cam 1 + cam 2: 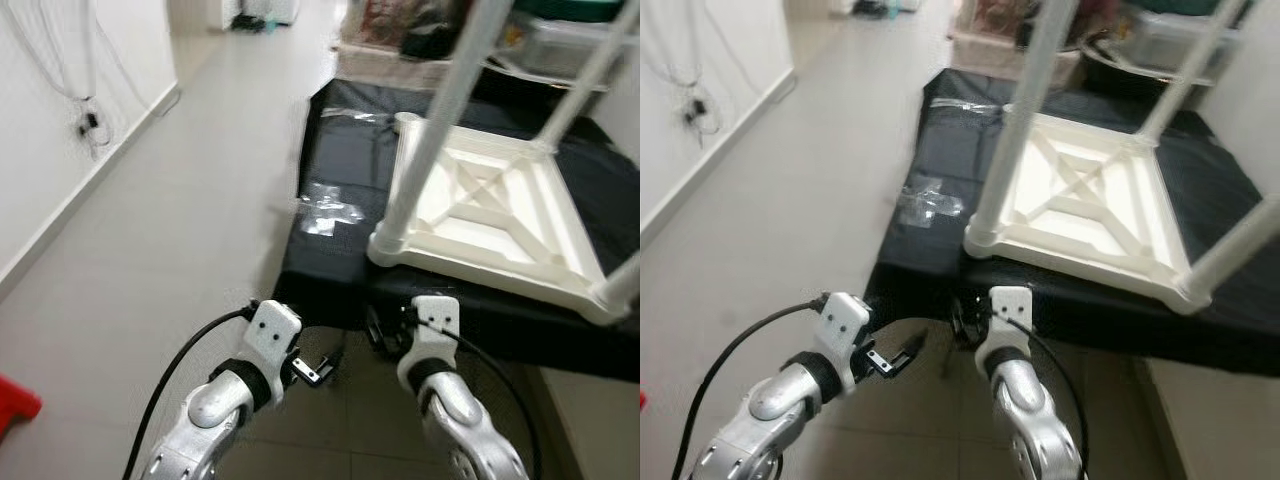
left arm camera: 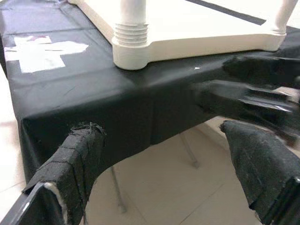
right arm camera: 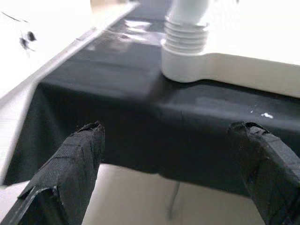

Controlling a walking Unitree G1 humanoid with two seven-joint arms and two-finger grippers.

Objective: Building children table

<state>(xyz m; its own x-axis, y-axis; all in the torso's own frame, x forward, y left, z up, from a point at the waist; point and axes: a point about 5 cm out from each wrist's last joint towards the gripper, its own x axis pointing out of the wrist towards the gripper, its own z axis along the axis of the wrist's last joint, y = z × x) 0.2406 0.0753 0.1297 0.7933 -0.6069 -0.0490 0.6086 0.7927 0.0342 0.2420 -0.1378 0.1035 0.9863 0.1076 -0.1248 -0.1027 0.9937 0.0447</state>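
Children's table (image 1: 500,215): white plastic, upside down on the bench, underside ribs showing as a cross; legs point upward.
Nearest leg (image 1: 445,120): screwed into the threaded corner socket (image 2: 131,44), at the corner closest to the bench's front edge.
Bench (image 1: 340,270): draped in black cloth; the table sits toward its front right part.
Tape patches (image 1: 328,212): pale pieces on the cloth, left of the table.
Left hand (image 2: 168,173): released, fingers spread wide; held in front of and above the bench's front edge, grasping nothing.
Right hand (image 3: 173,173): released, fingers well apart; also before the bench's front edge, near the socketed corner, grasping nothing.
Floor (image 1: 170,230): pale tiles, left of the bench.
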